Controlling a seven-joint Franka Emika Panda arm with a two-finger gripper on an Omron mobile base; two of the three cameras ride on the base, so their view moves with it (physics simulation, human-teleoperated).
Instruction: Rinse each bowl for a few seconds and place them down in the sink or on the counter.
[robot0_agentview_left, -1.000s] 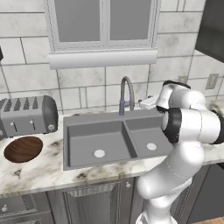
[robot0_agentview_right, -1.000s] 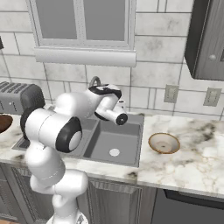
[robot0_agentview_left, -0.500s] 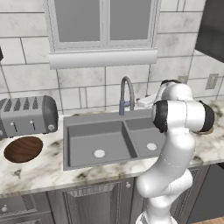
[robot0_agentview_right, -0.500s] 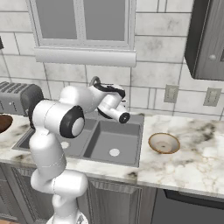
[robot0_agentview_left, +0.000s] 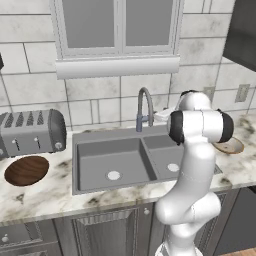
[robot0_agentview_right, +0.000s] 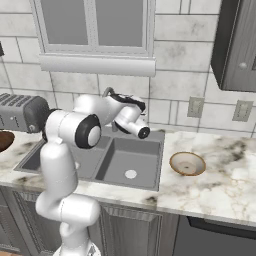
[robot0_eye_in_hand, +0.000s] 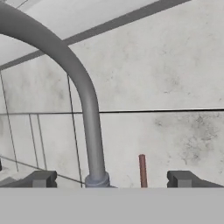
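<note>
Between the spread-apart fingers (robot0_eye_in_hand: 43, 179) rises the smooth, curved grey tap (robot0_eye_in_hand: 89, 118).

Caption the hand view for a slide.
Open gripper faces the curved grey tap against the tiled wall.

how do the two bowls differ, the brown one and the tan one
The brown bowl is dark wood-grain all over; the tan bowl is pale with a whitish inside. The brown bowl sits on the counter left of the sink, in front of the toaster; the tan bowl sits right of the sink. The brown bowl looks larger. Both are shallow, round, upright and untouched.
</note>
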